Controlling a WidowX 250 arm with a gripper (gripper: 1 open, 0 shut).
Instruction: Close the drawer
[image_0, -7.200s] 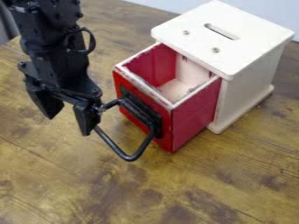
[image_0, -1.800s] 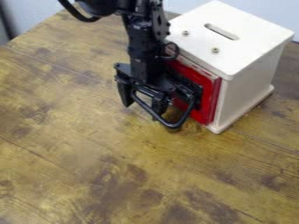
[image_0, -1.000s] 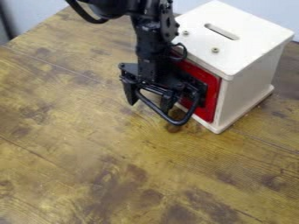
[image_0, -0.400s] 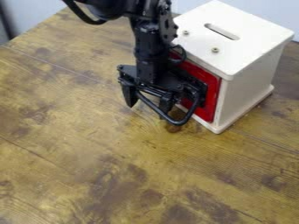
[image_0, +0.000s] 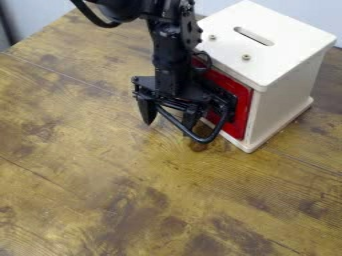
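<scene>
The red drawer (image_0: 242, 108) sits within the cream-white cabinet (image_0: 261, 60) at the far right of the bench (image_0: 100, 165), only its red front showing, with the large black loop handle (image_0: 201, 137) on the near left side of that front. The dark end effector (image_0: 170, 108) is up against the drawer front beside the handle, covering part of it, and its fingers are open. The cabinet's top shows 1 slot and 2 round fasteners.

The tabletop (image_0: 94, 180) is wood-grained with a faint sheen; the cabinet (image_0: 267, 50) looks smooth and matt, perhaps painted wood.
</scene>
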